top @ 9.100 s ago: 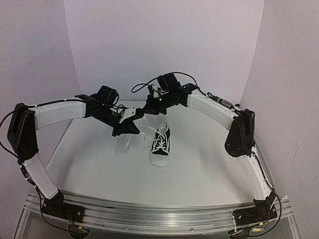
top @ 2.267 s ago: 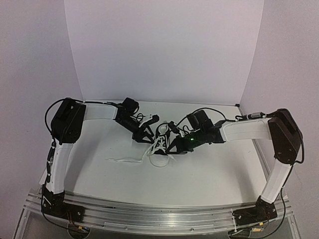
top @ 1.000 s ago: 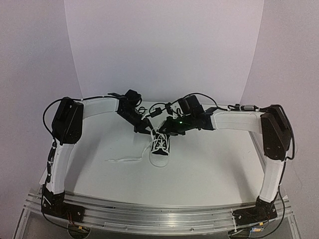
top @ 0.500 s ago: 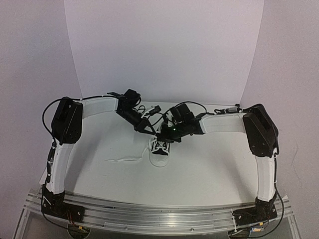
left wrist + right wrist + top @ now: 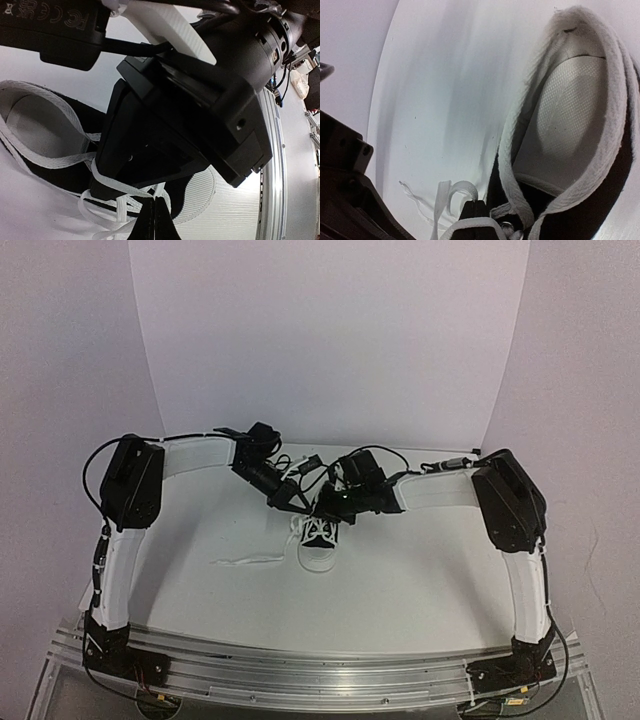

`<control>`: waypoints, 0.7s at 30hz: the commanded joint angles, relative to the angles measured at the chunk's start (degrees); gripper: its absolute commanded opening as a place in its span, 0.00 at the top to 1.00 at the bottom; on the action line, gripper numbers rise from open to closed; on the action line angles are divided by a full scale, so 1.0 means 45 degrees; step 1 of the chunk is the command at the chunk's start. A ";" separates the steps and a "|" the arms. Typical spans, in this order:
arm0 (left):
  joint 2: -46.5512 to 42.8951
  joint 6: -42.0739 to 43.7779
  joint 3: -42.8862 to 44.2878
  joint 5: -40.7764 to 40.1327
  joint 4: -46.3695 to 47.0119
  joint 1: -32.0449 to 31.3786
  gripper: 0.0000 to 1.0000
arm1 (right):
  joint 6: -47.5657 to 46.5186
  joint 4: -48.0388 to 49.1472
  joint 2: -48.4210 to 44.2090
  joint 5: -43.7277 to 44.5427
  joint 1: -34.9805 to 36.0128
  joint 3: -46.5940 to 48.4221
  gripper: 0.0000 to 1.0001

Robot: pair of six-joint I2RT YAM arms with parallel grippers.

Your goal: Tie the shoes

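The small black sneaker with a white toe cap stands mid-table, toe toward the arms. My left gripper and right gripper meet just above its laces. In the left wrist view my left gripper is shut on a white lace that wraps round the right gripper's finger, above the shoe. In the right wrist view my right gripper is shut on a lace loop beside the shoe's opening. One lace end trails left on the table.
The right gripper's black body fills most of the left wrist view. The left gripper's body sits at the lower left of the right wrist view. White walls close the table behind and at both sides.
Over the last second my right gripper has moved left and back, closing up to the left gripper above the shoe's laces. The left gripper has barely moved.
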 commanded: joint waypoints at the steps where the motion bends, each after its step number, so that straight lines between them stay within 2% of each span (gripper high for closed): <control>1: -0.0013 0.0689 -0.0265 0.0800 -0.0282 -0.0152 0.93 | 0.0684 0.1616 0.0496 0.0475 -0.0315 -0.0263 1.00; 4: 0.0304 0.0783 0.0244 0.0535 -0.0668 -0.0100 0.80 | 0.0932 0.1638 0.0503 0.0704 -0.0344 -0.0692 1.00; 8: 0.0495 0.1712 0.1642 0.0459 -0.1887 0.0107 0.53 | 0.1233 0.1638 0.0511 0.1096 -0.0474 -0.1149 1.00; 11: 0.0654 0.2911 0.3181 0.0742 -0.3294 0.0539 0.46 | 0.1270 0.1638 0.0552 0.1216 -0.0505 -0.1169 1.00; 13: 0.0828 0.2648 0.3783 0.1021 -0.3052 0.1100 0.44 | 0.1213 0.1625 0.0566 0.1229 -0.0502 -0.1102 1.00; 15: 0.1112 0.1634 0.3765 0.0815 -0.1683 0.1649 0.49 | 0.1156 0.1618 0.0571 0.1233 -0.0498 -0.1062 1.00; 18: 0.1654 0.0981 0.3118 -0.0905 0.0482 0.1801 0.64 | 0.1110 0.1618 0.0572 0.1208 -0.0504 -0.1024 1.00; 21: 0.2077 0.0645 0.2197 -0.2130 0.2714 0.1716 0.66 | 0.1077 0.1618 0.0578 0.1158 -0.0503 -0.1016 1.00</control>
